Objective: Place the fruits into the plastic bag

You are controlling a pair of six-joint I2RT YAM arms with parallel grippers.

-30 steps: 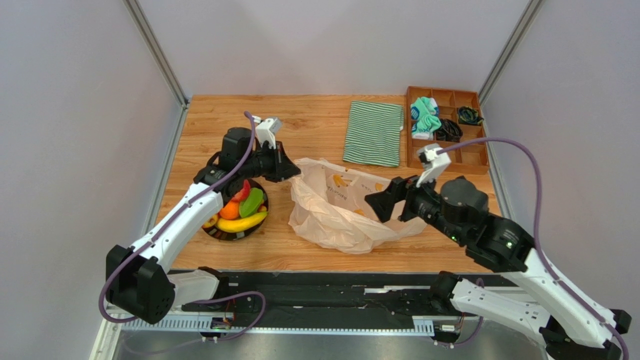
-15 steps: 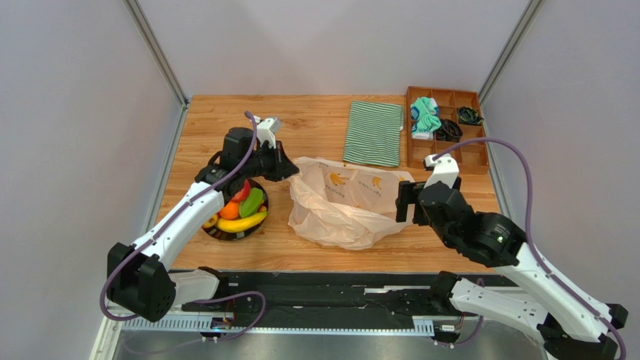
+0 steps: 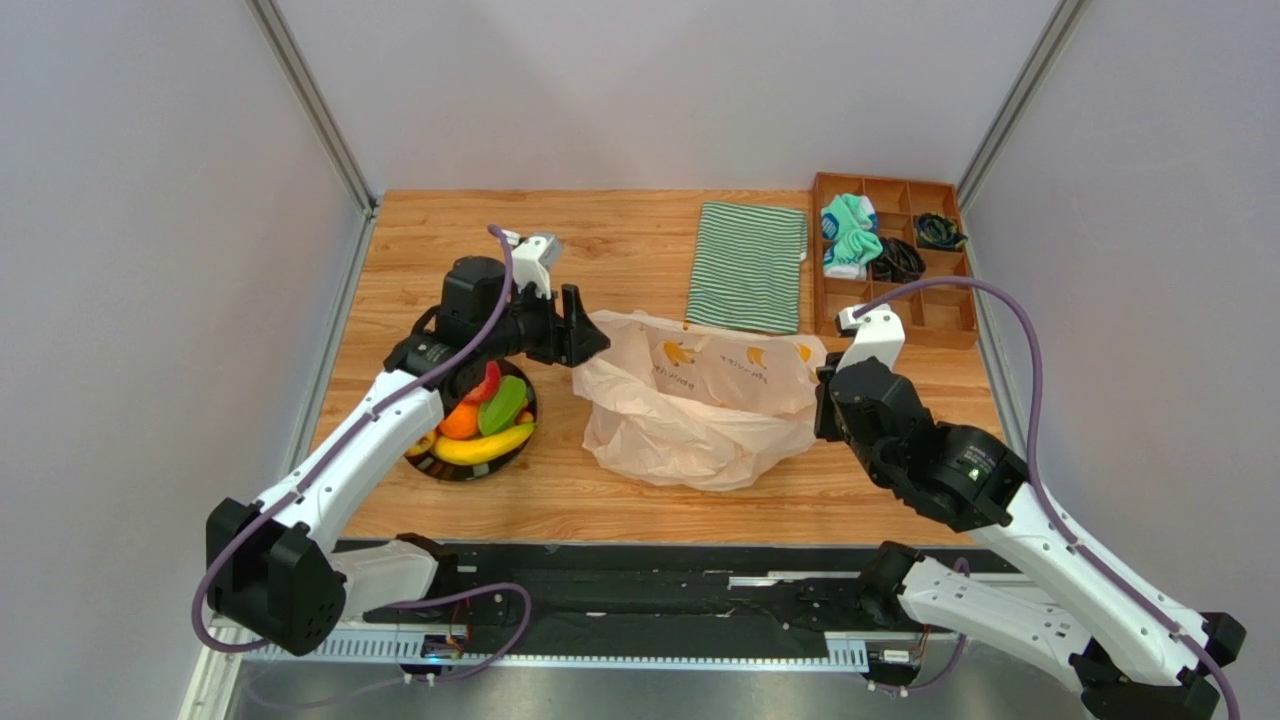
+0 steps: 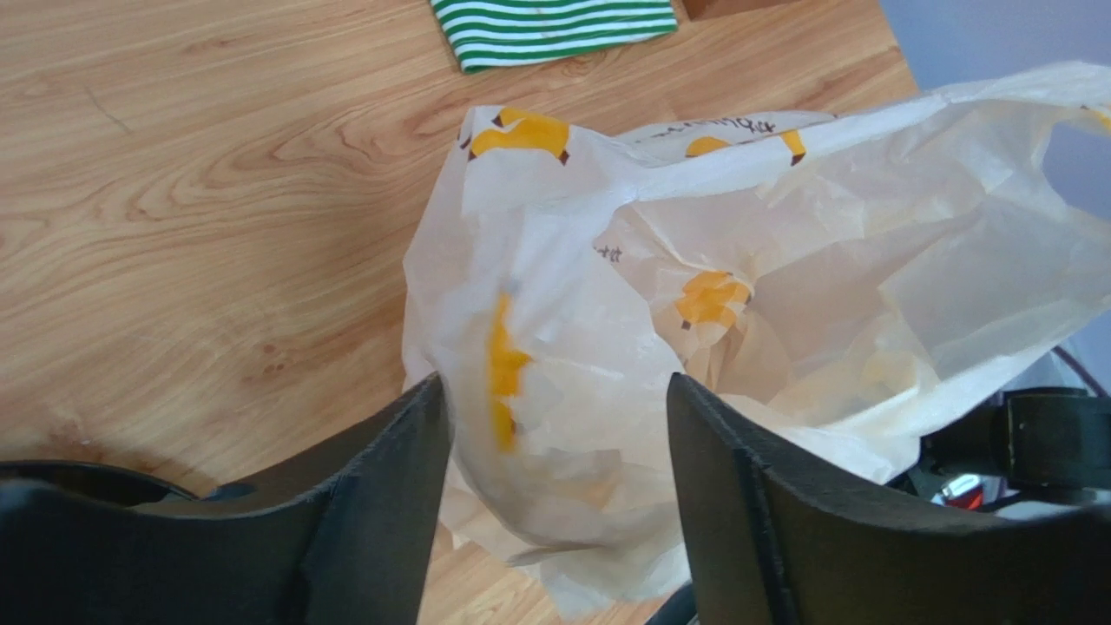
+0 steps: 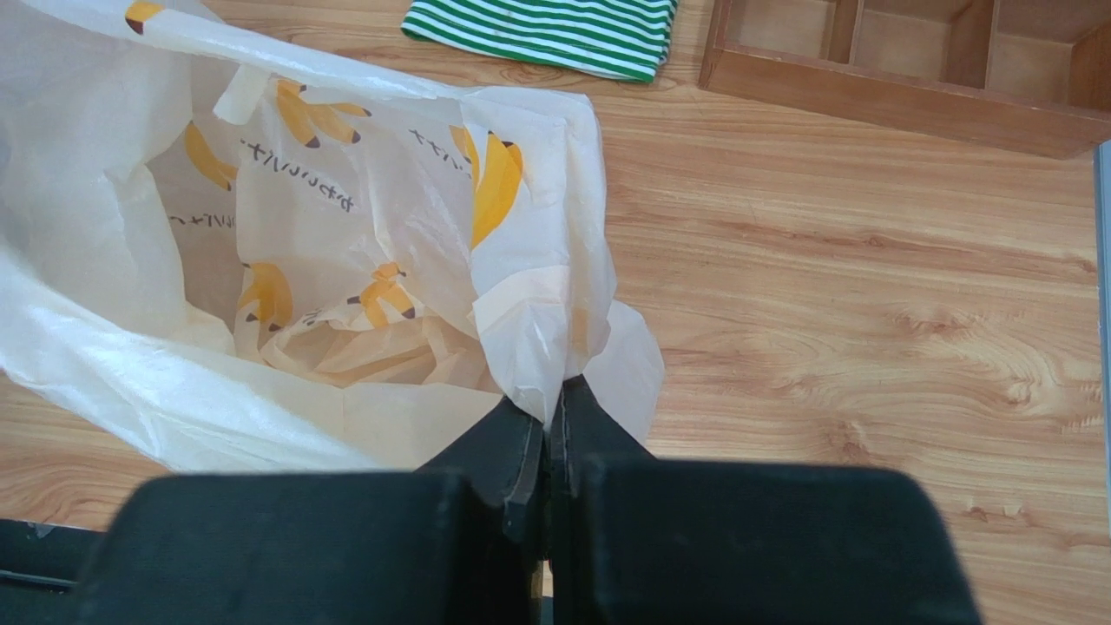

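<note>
Two arms are working the plastic bag [image 3: 699,405], which is lying crumpled on the desk [image 3: 451,240] between them, its long axis running left to right. The right jaws are pressing together on a fold of the bag's right rim; in the right wrist view the fingers [image 5: 502,449] are meeting with film pinched between them. The left jaws are standing apart, fingers [image 4: 378,521] on either side of the bag's left rim, which is lying directly ahead and has just been let go. Whether film is touching either left finger cannot be told.

The fruits [image 3: 481,420] are sitting in a dark bowl [image 3: 445,470] just beside the bag's left end, partly beneath the left arm [image 3: 361,443] and well apart from the right arm [image 3: 962,465]. No fruit is showing inside the bag.

Judgement: the left arm is the nearer one, whether for closing on the left rim to spread the mouth or for picking fruit.
</note>
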